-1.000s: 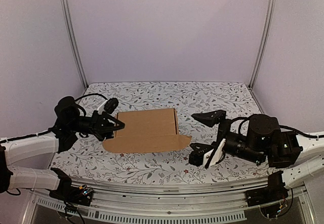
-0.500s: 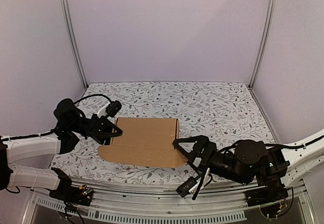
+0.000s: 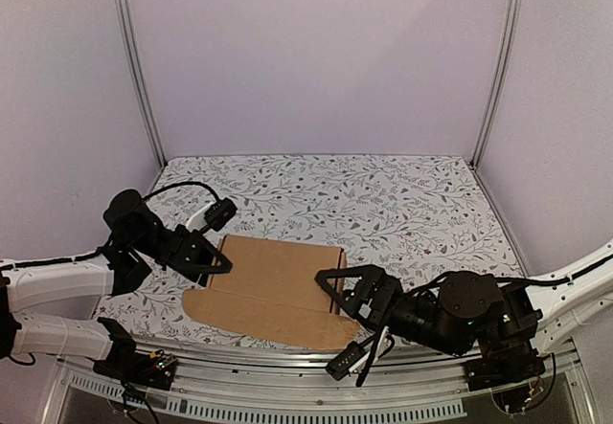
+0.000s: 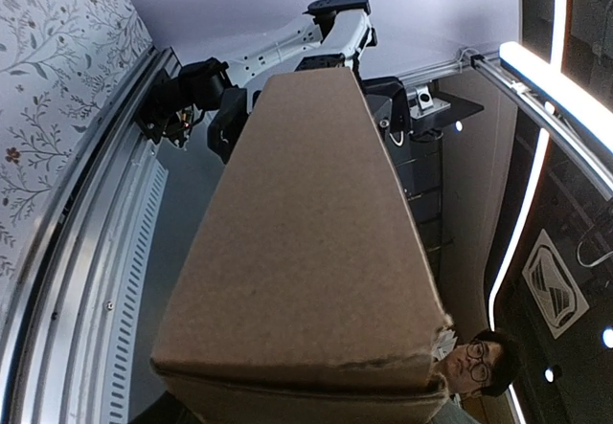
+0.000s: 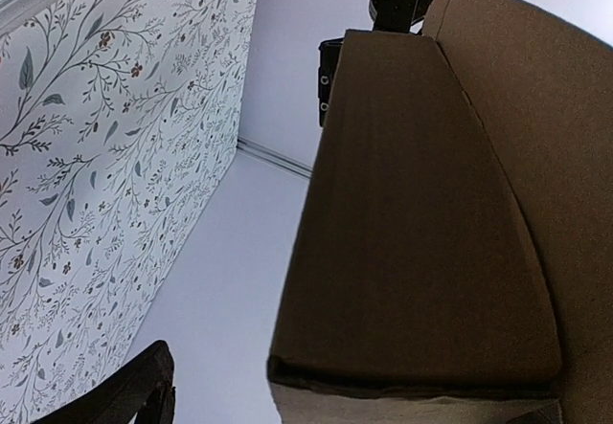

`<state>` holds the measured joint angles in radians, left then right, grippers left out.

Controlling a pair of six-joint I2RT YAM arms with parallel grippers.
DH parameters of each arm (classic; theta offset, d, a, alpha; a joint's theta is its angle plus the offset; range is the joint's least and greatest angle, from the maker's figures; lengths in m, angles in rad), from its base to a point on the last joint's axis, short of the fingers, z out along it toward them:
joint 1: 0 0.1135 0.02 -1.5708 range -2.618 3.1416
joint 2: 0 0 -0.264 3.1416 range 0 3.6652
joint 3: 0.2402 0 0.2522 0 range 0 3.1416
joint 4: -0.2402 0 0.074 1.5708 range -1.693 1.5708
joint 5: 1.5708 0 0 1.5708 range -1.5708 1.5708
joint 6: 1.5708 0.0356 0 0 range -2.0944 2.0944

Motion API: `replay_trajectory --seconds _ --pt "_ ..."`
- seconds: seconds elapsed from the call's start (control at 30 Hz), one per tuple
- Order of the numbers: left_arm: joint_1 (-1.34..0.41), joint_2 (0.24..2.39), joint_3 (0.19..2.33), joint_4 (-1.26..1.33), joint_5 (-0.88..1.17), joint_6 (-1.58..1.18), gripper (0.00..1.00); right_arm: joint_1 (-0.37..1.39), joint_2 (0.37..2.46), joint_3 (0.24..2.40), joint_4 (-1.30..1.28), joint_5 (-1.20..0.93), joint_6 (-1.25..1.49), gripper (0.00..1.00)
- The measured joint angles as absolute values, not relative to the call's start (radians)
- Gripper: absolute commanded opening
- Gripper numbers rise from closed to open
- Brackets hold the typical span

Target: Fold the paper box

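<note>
The paper box [image 3: 273, 280] is a brown cardboard box with a rounded flap at its near left, held slightly tilted in the air above the table's front. My left gripper [image 3: 212, 242] is shut on its left edge, one finger above and one below. In the left wrist view the paper box [image 4: 306, 233] fills the middle and hides the fingers. My right gripper [image 3: 341, 321] stands wide open at the box's right end, its fingers either side of that edge without touching. In the right wrist view the paper box [image 5: 421, 223] looms close, with one dark fingertip [image 5: 144, 390] far to its left.
A floral cloth [image 3: 383, 194] covers the table. White walls and aluminium posts [image 3: 134, 60] close the back and sides. A metal rail [image 3: 287, 371] runs along the front edge, just under the right gripper. A person [image 4: 479, 362] sits beyond the front edge.
The right arm swung in from the right side, down to the box's right end at the front edge. The left gripper shifted toward the front, turning and dragging the box with it.
</note>
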<state>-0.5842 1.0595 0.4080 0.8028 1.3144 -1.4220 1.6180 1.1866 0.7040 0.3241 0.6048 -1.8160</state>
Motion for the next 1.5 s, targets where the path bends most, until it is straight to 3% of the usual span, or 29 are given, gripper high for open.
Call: replay_trajectory --seconds 0.13,0.83,1.03,1.27,1.37,1.4,1.5 --pt "-0.601 1.055 0.408 0.784 1.321 -1.401 0.00 1.638 1.186 0.717 0.334 0.606 -1.822 0.94" --pt "-0.647 1.045 0.408 0.760 1.329 -1.354 0.00 1.707 1.164 0.718 0.345 0.637 -1.821 0.49" --pt "-0.648 1.045 0.409 0.733 1.331 -1.326 0.03 1.712 1.164 0.718 0.345 0.643 -1.823 0.44" --pt "-0.648 1.038 0.423 0.665 1.332 -1.267 0.39 1.714 1.166 0.718 0.345 0.649 -1.822 0.42" --pt "-0.648 1.022 0.439 0.592 1.327 -1.219 0.92 1.715 1.166 0.718 0.346 0.653 -1.813 0.42" --pt "-0.650 1.012 0.449 0.549 1.322 -1.187 0.98 1.715 1.166 0.718 0.347 0.657 -1.806 0.42" --pt "-0.650 0.979 0.495 0.369 1.297 -1.074 1.00 1.715 1.166 0.715 0.351 0.674 -1.775 0.42"
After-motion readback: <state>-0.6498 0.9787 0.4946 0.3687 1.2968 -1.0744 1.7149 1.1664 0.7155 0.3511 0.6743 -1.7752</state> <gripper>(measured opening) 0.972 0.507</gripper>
